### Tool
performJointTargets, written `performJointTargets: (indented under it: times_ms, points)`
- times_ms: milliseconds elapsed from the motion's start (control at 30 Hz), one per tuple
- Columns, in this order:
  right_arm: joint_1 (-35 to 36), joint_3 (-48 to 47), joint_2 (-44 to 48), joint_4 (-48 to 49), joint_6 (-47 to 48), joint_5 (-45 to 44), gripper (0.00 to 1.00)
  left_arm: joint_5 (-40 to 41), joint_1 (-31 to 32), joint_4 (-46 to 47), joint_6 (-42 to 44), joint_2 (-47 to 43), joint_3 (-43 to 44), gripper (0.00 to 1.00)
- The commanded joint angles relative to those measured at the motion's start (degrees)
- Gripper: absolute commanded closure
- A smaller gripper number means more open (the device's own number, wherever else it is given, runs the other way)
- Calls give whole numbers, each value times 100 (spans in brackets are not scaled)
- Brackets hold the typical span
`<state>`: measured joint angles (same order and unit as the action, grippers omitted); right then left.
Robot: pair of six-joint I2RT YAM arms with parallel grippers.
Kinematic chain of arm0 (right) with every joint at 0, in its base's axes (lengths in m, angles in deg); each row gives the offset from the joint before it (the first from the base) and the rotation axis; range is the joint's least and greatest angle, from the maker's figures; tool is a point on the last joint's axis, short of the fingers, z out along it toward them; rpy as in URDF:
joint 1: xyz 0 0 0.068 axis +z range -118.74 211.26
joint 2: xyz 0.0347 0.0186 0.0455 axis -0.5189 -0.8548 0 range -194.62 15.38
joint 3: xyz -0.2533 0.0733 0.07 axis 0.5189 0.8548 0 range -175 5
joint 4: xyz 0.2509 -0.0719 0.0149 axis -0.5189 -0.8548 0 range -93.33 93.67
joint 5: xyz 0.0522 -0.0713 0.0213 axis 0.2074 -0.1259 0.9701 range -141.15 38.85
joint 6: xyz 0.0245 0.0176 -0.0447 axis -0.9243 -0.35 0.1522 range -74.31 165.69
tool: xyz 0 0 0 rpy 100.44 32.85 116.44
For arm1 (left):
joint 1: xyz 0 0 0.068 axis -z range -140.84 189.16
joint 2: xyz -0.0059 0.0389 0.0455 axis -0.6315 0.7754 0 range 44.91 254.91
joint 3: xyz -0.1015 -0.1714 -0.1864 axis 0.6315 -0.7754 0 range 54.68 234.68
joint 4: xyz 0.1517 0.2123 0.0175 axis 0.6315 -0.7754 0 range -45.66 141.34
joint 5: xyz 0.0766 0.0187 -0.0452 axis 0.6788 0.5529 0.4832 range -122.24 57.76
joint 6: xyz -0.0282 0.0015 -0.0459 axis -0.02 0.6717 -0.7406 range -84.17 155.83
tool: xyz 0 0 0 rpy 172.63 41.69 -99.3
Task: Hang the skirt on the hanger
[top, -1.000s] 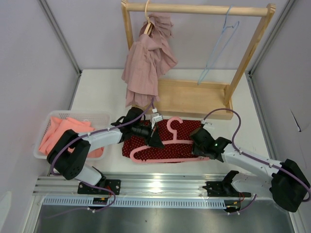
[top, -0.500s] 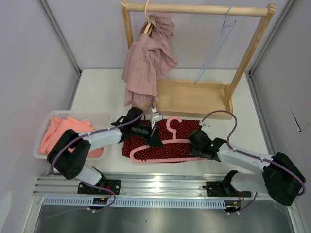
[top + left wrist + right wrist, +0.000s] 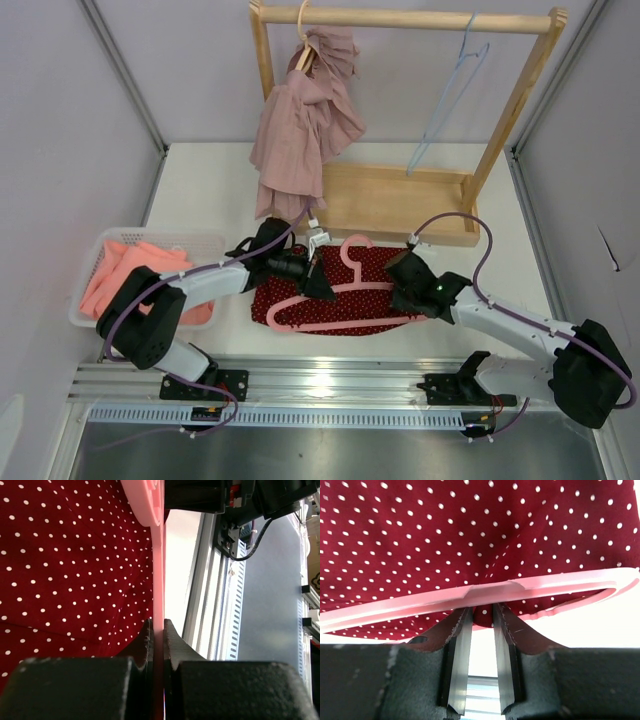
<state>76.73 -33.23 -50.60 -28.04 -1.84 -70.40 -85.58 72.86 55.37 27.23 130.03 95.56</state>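
Top external view: the skirt [image 3: 345,268] lies flat just in front of the wooden rack [image 3: 400,203], with the pink hanger [image 3: 345,324] on top of it. The left gripper [image 3: 318,284] is pinching the hanger's bar. The right gripper [image 3: 404,301] looks nipped onto a skirt fold under it, though that's hard to confirm. Nothing's threaded yet, so most of the job's left.

White worktop [image 3: 205,185] boxed by pale lilac walls [image 3: 60,110], wooden clothes rack [image 3: 400,205] at back, aluminium rail [image 3: 330,380] along near edge.
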Motion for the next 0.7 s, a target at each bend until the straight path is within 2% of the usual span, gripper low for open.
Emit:
performJointTargets:
  times_ms: [0, 367, 667]
  points:
    - [-30, -324, 94, -125, 77, -202, 72, -379, -126, 281, -71, -215, 34, 100]
    - [-74, -930, -29, -398, 270, -238, 72, -194, -319, 413, -89, -338, -27, 100]
    - [-232, -1028, -21, -424, 341, -185, 73, 166, -460, 405, -2, -294, -89, 100]
